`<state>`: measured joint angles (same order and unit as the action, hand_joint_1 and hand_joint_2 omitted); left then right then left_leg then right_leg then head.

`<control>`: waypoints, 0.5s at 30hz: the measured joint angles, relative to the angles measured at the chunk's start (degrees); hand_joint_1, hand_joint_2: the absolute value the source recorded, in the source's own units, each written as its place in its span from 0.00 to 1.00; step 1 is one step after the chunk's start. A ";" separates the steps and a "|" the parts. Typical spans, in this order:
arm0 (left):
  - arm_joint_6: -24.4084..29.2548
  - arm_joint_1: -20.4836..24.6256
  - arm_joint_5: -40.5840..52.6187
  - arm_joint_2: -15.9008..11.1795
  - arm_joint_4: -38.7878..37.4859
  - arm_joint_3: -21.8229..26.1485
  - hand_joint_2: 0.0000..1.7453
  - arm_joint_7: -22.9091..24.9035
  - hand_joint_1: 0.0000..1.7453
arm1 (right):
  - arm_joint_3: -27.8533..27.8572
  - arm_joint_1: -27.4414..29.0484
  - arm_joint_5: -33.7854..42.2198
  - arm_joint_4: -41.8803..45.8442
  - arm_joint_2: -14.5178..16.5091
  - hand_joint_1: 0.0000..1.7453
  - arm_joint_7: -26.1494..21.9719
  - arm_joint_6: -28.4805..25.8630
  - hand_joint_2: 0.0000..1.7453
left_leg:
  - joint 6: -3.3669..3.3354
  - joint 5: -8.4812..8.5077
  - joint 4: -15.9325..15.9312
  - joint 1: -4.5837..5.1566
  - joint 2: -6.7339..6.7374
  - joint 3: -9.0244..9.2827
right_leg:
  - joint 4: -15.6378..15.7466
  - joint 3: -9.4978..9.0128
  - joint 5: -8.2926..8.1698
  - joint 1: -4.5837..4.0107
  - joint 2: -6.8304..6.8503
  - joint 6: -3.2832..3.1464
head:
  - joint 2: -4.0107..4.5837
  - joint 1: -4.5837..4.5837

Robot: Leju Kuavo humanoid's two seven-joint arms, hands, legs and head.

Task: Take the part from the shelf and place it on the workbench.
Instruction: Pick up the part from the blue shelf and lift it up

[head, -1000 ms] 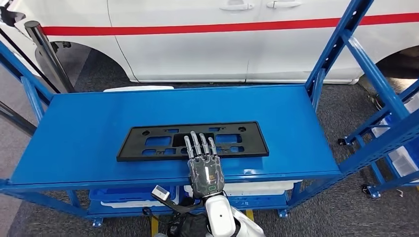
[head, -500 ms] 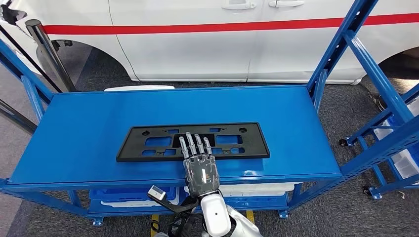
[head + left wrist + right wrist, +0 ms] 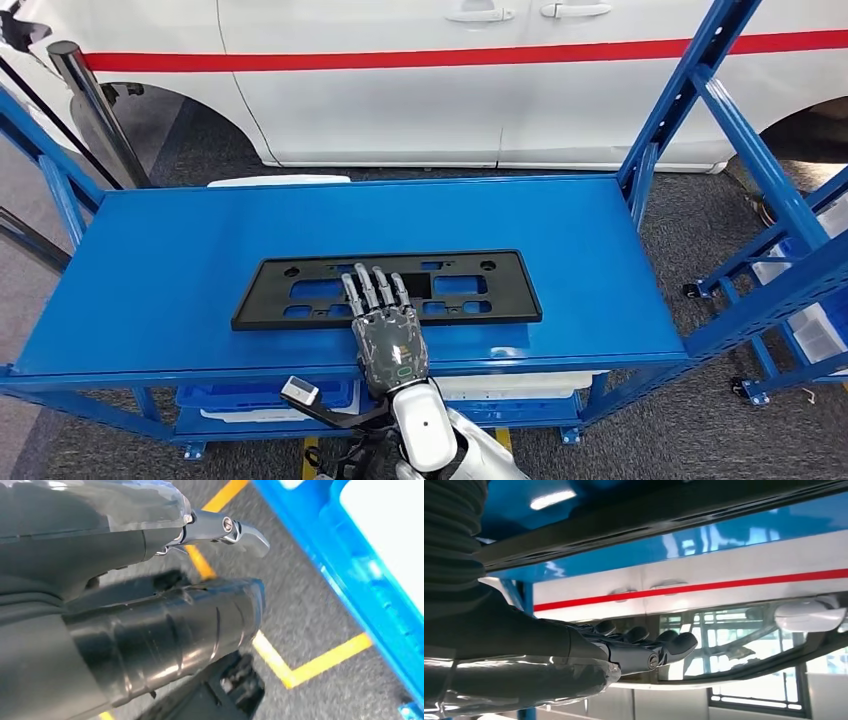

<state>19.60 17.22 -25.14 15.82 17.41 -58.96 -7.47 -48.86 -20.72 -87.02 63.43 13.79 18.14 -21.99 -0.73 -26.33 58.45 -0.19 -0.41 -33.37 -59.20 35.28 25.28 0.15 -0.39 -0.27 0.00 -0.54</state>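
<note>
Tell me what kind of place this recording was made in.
Probably a vehicle workshop or car assembly area. A white vehicle with a red stripe stands behind a blue steel shelf. On the shelf lies a black licence plate holder, and yellow floor lines mark the grey floor.

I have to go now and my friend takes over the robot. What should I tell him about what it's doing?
Right hand: flat, its fingers spread in the air above the black part; nothing gripped.
Left hand: hangs low beside the body over the floor, holding nothing visible; open or closed, unclear.
The part lies flat on the blue shelf, lengthwise.
Done: right hand has reached over the part.
Left: grip it, lift it off, carry it to the workbench and set it down.
</note>
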 joint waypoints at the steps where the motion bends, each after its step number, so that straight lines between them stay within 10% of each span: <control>1: 0.57 -0.07 2.10 -0.02 0.15 0.20 0.00 -0.46 0.00 | -0.01 -0.19 0.52 0.01 0.11 0.00 -0.34 0.21 1.00 | -0.31 0.20 -0.27 -0.11 0.01 0.12 | -0.10 0.01 0.13 0.03 0.03 0.31 | 0.00 0.01; 6: 1.86 -0.28 6.65 -0.09 0.53 0.34 0.00 -1.40 0.00 | -0.10 -0.92 1.72 -0.01 0.27 0.00 -1.12 0.67 1.00 | -1.44 0.75 -1.11 -0.43 0.22 0.52 | -12.75 5.73 6.96 0.23 0.10 1.43 | 0.00 -0.03; 8: 2.58 -0.40 8.59 -0.17 0.59 0.34 0.00 -1.89 0.00 | -0.18 -0.95 2.22 -0.09 0.26 0.00 -1.44 0.91 1.00 | -1.43 0.68 -0.97 -0.42 0.18 0.46 | -15.63 7.13 7.05 0.37 0.11 1.60 | 0.00 -0.03; 12: 4.44 -0.59 16.11 -0.37 1.18 0.34 0.00 -3.25 0.00 | -1.03 -1.61 3.89 -0.12 0.50 0.00 -2.45 1.66 1.00 | -0.82 0.03 -0.11 -0.29 0.03 0.35 | -3.30 1.02 0.89 0.55 0.21 1.25 | 0.00 -0.03; 15: 4.93 -0.75 22.41 -0.62 1.79 0.55 0.00 -3.88 0.00 | -1.95 -2.08 5.38 -0.07 0.76 0.00 -3.20 2.34 1.00 | 0.01 -0.13 0.21 -0.09 0.05 -0.01 | -0.68 0.08 0.73 0.25 0.10 0.43 | 0.00 -0.01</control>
<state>24.52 16.47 -2.73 15.20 19.21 -58.42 -11.35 -50.80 -22.80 -81.64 63.36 14.55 14.94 -19.64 -0.72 -26.46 58.66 -0.27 -0.36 -33.37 -59.88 35.36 26.01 0.40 -0.29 0.16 0.00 -0.54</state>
